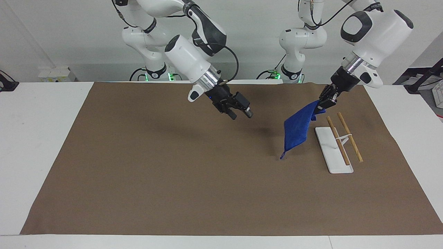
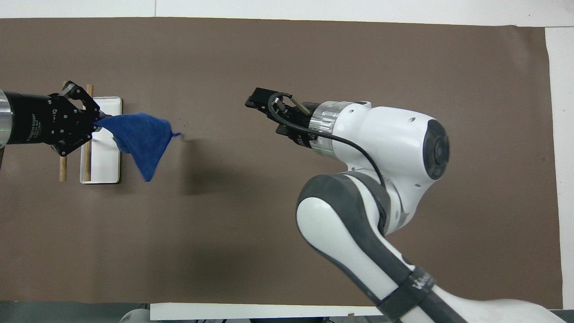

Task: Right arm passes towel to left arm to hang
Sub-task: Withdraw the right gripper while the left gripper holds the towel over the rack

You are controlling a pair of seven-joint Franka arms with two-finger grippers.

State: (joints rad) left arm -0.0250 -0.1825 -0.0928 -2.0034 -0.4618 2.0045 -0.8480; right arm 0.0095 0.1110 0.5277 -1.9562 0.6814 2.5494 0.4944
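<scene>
The blue towel (image 1: 297,129) hangs by one corner from my left gripper (image 1: 323,102), which is shut on it above the brown mat, beside the rack's end nearer the robots. The towel drapes down as a flat sheet, its lowest corner close to the mat. In the overhead view the towel (image 2: 141,141) spreads from the left gripper (image 2: 94,123) over the white tray's edge. My right gripper (image 1: 241,114) is open and empty, in the air over the middle of the mat, apart from the towel. It also shows in the overhead view (image 2: 269,115).
A white tray (image 1: 332,157) with two wooden rods (image 1: 350,137) on a small stand sits on the mat toward the left arm's end. In the overhead view the tray (image 2: 107,168) lies partly under the left gripper. The brown mat (image 1: 173,180) covers most of the table.
</scene>
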